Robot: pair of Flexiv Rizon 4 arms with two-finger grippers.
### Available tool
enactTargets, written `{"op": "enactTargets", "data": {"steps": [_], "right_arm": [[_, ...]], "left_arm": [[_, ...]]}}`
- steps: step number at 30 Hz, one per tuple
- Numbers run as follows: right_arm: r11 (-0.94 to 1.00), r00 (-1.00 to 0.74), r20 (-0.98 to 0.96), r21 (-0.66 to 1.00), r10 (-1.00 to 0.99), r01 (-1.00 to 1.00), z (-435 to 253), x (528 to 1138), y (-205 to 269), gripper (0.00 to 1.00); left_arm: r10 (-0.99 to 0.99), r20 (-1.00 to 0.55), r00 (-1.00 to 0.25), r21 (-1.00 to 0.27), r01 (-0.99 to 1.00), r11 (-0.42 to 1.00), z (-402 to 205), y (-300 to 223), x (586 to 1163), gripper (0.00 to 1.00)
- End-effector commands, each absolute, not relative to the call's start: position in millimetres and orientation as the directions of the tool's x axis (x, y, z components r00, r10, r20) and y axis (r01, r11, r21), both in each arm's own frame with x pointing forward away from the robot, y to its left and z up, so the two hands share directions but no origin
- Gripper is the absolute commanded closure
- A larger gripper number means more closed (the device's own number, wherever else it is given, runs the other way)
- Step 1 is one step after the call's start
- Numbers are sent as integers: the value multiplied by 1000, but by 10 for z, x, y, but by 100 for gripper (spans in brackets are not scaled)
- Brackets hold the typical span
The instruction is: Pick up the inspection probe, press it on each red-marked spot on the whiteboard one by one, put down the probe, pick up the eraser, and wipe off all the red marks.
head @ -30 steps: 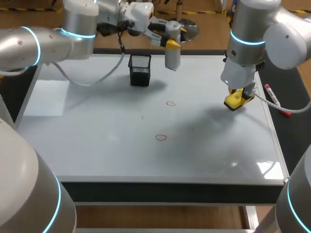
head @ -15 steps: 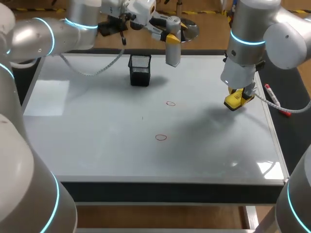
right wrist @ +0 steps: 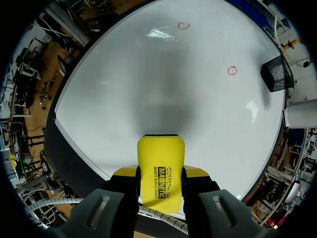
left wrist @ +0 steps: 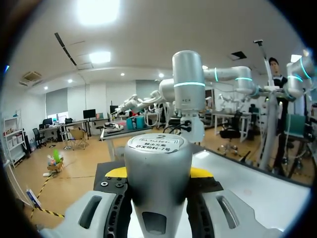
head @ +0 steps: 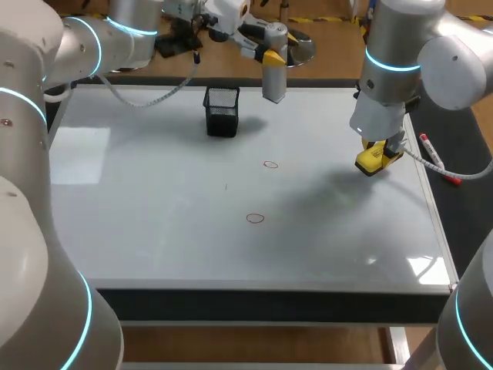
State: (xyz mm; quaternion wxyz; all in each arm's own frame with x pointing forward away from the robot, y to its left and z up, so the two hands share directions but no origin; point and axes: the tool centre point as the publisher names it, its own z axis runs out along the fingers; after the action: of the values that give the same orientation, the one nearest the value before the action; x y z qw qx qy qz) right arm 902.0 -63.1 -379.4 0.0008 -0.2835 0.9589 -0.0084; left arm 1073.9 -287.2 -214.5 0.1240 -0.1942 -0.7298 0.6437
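Observation:
My left gripper (head: 274, 52) is shut on the silver cylindrical inspection probe (head: 273, 81), holding it high over the far edge of the whiteboard (head: 154, 231), just right of the mesh cup. In the left wrist view the probe (left wrist: 157, 183) stands between the yellow-tipped fingers (left wrist: 117, 172). My right gripper (head: 377, 150) is shut on the yellow eraser (head: 373, 160), raised above the board's right side; the eraser (right wrist: 160, 171) fills the gap between its fingers. Two small red circles are on the board, one (head: 270, 164) mid-board and one (head: 255, 218) nearer the front.
A black mesh cup (head: 221, 111) stands at the back of the whiteboard. A red-capped marker (head: 437, 159) lies on the dark strip just off the board's right edge.
My left arm has moved the probe a little farther back. The right arm and the eraser have not moved.

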Motion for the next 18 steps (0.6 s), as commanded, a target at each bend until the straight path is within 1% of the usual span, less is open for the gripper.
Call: {"op": "enactTargets", "data": {"steps": [1,18], "right_arm": [[838,-839,5,-19,-545,-545,-3790,9025,-633,100],[838,-839,5,-19,-545,-545,-3790,9025,-633,100]], "left_arm": [[588,-42,-808,-989,116,90,-2186,-2881,10830,100],[598,-37,-801,-991,107,82,-2216,-2913,10868,100]]}}
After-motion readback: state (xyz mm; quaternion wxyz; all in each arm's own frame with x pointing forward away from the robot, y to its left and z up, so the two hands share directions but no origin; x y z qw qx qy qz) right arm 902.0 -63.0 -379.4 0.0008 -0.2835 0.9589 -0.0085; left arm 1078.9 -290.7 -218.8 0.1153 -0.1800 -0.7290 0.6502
